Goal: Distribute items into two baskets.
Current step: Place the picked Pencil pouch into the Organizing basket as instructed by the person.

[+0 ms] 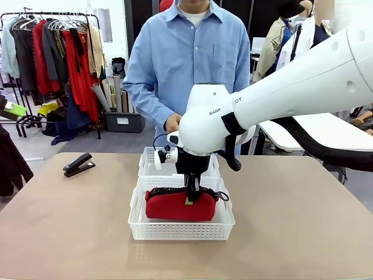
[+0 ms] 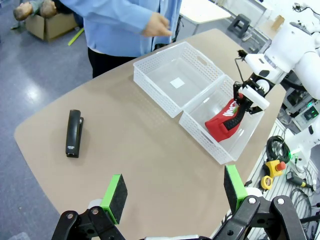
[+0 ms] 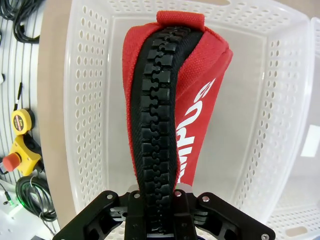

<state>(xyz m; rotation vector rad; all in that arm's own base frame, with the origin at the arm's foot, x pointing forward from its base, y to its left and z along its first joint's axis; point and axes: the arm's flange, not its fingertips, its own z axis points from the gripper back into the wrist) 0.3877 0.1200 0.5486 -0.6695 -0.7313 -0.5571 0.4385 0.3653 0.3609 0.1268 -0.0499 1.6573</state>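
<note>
**Front view.** Nearest is the near basket [image 1: 180, 231], its long side facing the camera. The pouch [image 1: 179, 207] lies lengthwise inside it, zipper up. It fits that way with room to spare, since it is clearly shorter than the basket. The right gripper [image 1: 191, 196] comes straight down from above and is clamped on the zipper ridge near the pouch's middle, probably so the load hangs level. The pouch looks settled on the basket floor, though I cannot be sure of contact. The far basket [image 1: 149, 164] touches the near one at twelve o'clock. The stapler [image 1: 78, 165] sits on the table [image 1: 303, 233] at ten o'clock, well apart from both. The person's hand [image 1: 172, 122] hovers beyond the far basket.

**Left wrist view.** Closest are the left gripper's [image 2: 175, 192] green pads [image 2: 115, 196], spread fully apart with nothing between them. It hangs high over the table, probably keeping out of the other arm's way. The stapler is at ten o'clock and the baskets at one o'clock. The far one is bare inside, so I judge it is meant for the stapler.

**Right wrist view.** The black fingers at six o'clock are closed tight on the zipper. The pouch runs away toward twelve o'clock between the lattice walls. By my reading, letting go is the step in hand.
</note>
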